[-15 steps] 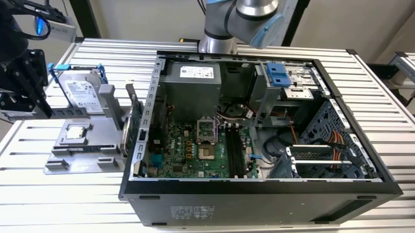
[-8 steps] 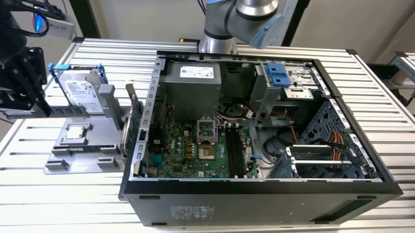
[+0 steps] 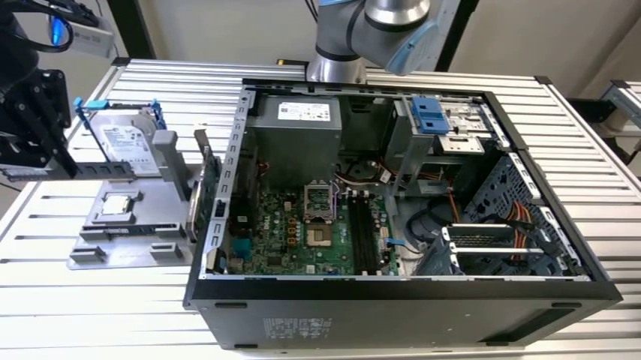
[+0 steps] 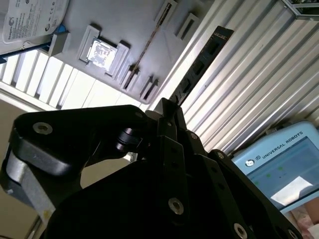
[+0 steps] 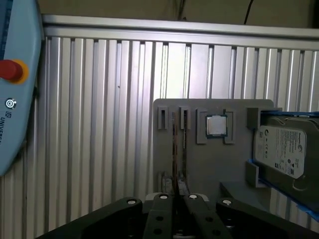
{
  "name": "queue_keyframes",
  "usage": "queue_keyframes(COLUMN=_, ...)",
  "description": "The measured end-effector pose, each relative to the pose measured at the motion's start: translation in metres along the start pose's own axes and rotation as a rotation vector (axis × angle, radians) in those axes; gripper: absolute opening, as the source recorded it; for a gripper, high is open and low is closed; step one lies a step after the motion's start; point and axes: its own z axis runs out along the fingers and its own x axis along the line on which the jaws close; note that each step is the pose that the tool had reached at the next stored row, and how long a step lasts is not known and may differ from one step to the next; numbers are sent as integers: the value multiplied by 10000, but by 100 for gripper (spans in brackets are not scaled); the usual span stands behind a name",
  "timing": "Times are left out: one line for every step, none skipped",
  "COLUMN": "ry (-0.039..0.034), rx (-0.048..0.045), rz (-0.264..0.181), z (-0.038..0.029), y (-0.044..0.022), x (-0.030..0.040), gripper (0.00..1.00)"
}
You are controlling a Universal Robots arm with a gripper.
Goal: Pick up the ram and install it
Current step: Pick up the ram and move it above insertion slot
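Ribbed aluminium table (image 3: 110, 315) with an open computer case (image 3: 401, 307) on it. Gripper (image 5: 177, 198) fingers clamped on the ram (image 4: 202, 64). The stick is held level, edge-on in the first wrist view, and raised over the slotted end of a grey fixture (image 5: 209, 169). CPU (image 5: 217, 125) and hard drive (image 5: 281, 149) sit on that fixture.

1. You see an open computer case (image 3: 401, 300) lying on a slatted metal table (image 3: 100, 315), its motherboard (image 3: 300, 240) facing up.
2. Inside, note the grey power supply (image 3: 300, 124) and a blue drive caddy (image 3: 428, 114) toward the exterior view's right.
3. On the exterior view's left, a grey fixture plate (image 3: 120, 251) carries a square CPU chip (image 3: 118, 202) lying flat and a hard drive (image 3: 125, 146) lying label up in a blue frame.
4. In the first wrist view, find a teach pendant (image 5: 15, 99) with a red button, well apart from the plate.
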Motion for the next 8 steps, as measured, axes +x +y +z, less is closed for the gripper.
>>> queue_keyframes(ry=1, rx=-1, rz=0, z=-5, y=0, x=0, gripper=0)
queue_keyframes(ry=1, rx=-1, rz=1, z=-9, y=0, x=0, gripper=0)
queue_keyframes(ry=1, rx=-1, rz=2, z=-12, y=0, x=0, gripper=0)
queue_keyframes(ry=1, rx=-1, rz=2, z=-16, y=0, x=0, gripper=0)
queue_keyframes(ry=1, rx=-1, rz=3, z=-20, y=0, x=0, gripper=0)
queue_keyframes(ry=2, rx=-2, rz=3, z=-24, y=0, x=0, gripper=0)
queue_keyframes(ry=1, rx=0, rz=4, z=-28, y=0, x=0, gripper=0)
queue_keyframes(ry=3, rx=-3, rz=5, z=-35, y=0, x=0, gripper=0)
